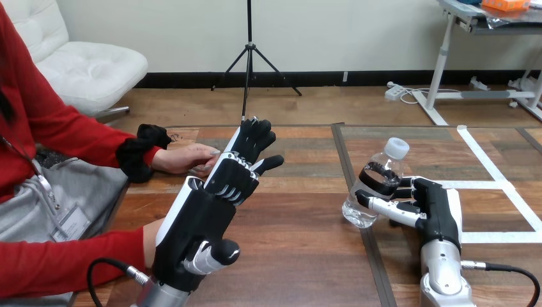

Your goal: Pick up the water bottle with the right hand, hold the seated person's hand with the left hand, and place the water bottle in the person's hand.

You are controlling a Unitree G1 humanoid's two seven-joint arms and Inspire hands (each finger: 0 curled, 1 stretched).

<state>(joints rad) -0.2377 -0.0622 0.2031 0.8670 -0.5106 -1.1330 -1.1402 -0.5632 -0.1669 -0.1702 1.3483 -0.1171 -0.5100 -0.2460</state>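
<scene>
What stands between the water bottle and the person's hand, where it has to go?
The robot's left hand, raised with fingers straight, stands in the path, right beside the person's hand at the left edge of the table. Nothing else visible lies between. The right hand is curled round the water bottle.

**Black, white and brown wood**

Both the left robot hand (198,220) and the right robot hand (440,208) are black with white shells. The water bottle (385,163) is clear, its cap (396,148) white. The tabletop (300,249) is brown wood grain, crossed by white tape lines (489,165).
</scene>
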